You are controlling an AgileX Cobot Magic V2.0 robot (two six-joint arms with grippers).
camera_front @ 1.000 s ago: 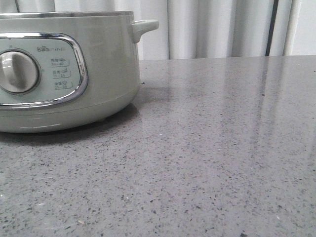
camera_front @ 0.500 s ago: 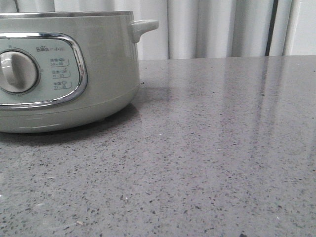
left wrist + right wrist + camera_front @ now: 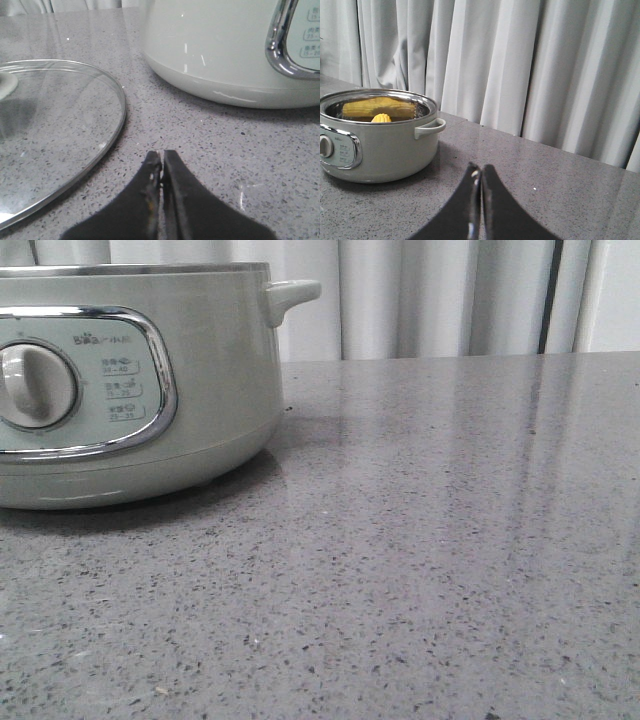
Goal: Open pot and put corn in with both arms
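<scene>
The pale grey-green pot [image 3: 200, 380] stands at the left of the grey stone table, its control panel and dial facing me. It also shows in the right wrist view [image 3: 380, 145], open, with the yellow corn [image 3: 381, 118] inside and its reflection on the steel wall. In the left wrist view the pot [image 3: 220, 45] is close ahead. The glass lid [image 3: 55, 135] lies flat on the table beside it. My left gripper [image 3: 161, 155] is shut and empty, low over the table between lid and pot. My right gripper [image 3: 480, 170] is shut and empty, away from the pot.
The grey speckled table [image 3: 430, 570] stretches right of the pot. White curtains [image 3: 440, 295] hang behind the table's far edge. The pot's side handle [image 3: 290, 295] sticks out to the right.
</scene>
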